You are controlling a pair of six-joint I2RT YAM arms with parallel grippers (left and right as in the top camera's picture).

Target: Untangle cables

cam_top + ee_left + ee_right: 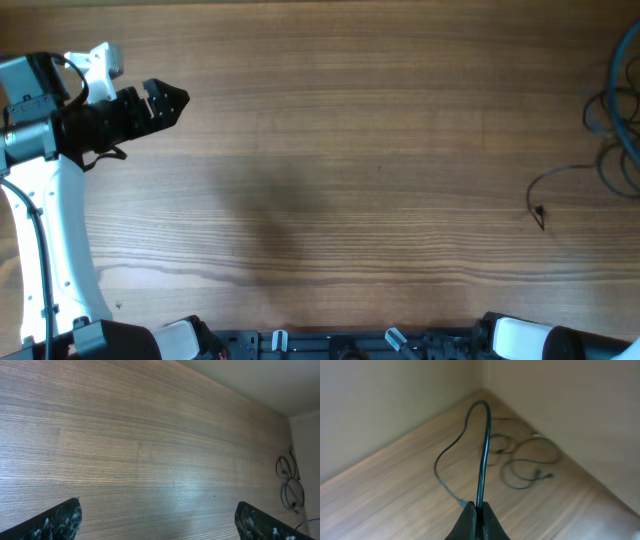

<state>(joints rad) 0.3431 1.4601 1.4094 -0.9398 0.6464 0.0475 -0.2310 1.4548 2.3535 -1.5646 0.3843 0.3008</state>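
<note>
Overhead view: the wooden surface (330, 180) fills the frame. The left arm (50, 230) stands along the left edge. The left pincer (168, 100) hangs over the far left part of the surface, pointing right. The cables (618, 130) lie in loose, overlapping loops at the right edge, partly cut off by the frame. One thin strand (560, 172) leaves the loops to the left and curves toward the near side. It ends in a small plug (540, 214) on bare wood. The right pincer is outside this view; only the right arm's base (520, 335) shows at the near right edge.

Left wrist view: the left pincer (157, 510) is spread wide. Its two fingers (55, 522) sit at opposite lower corners, with only bare wood between them. The cables (289, 482) appear at the far right, well apart from it.

Right wrist view: the right pincer (477, 512) is closed tight on a single gripped cable (483, 450). This cable climbs from the fingertips, arches over and drops to the surface on the left. More loops (530, 462) lie on the surface beyond, near the corner where two pale walls (385, 400) meet. It cannot be determined whether the gripped cable joins those loops.
</note>
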